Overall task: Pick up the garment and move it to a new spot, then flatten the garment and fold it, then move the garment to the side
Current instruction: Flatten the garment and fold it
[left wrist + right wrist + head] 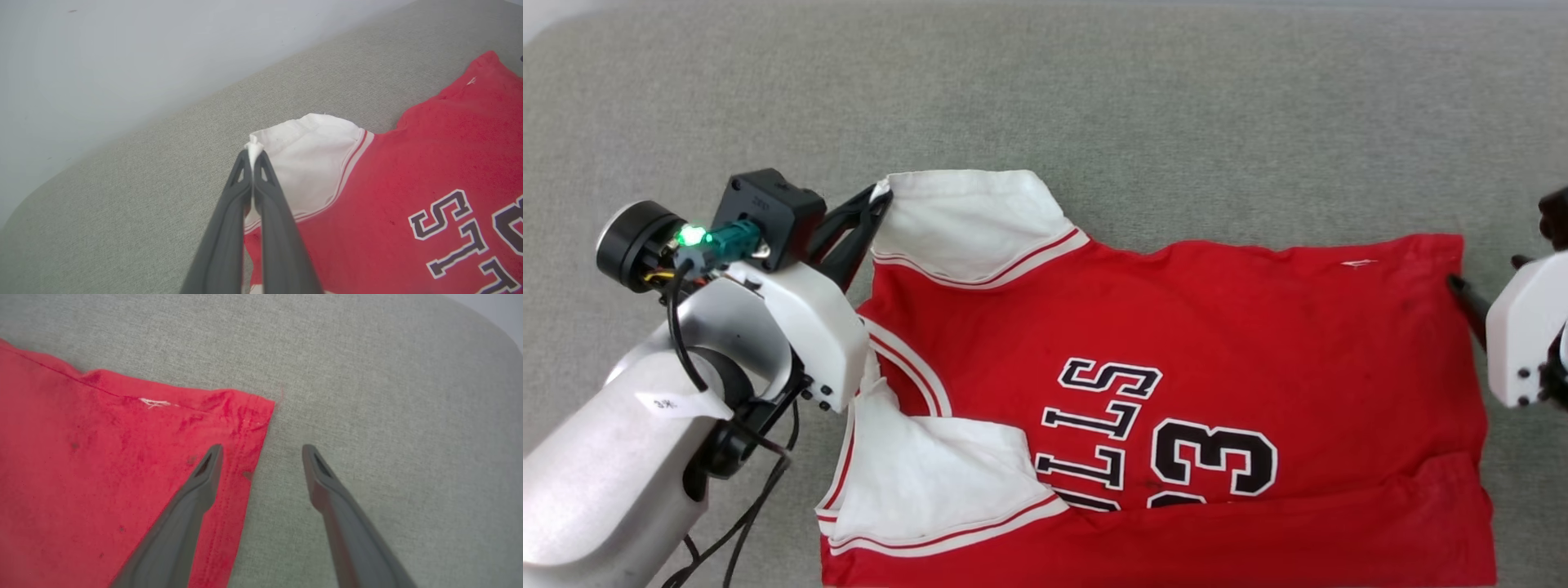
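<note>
The garment (1217, 343), a red jersey with white sleeves and a black "3" showing, lies spread on the grey fabric surface (1094, 98), collar to the left. My left gripper (876, 198) is shut on the corner of the far white sleeve (968, 220); in the left wrist view that gripper (254, 155) pinches a tuft of the sleeve (314, 159). My right gripper (262, 448) is open at the garment's far hem corner (249, 416), one finger over the red cloth (81, 465), the other over bare surface. In the head view one of its dark fingers (1466, 298) touches the hem edge.
The grey fabric surface (388, 396) stretches wide beyond the garment at the back and on both sides. A pale wall (122, 49) rises behind the surface's rounded edge. The near white sleeve (931, 474) lies folded over the chest.
</note>
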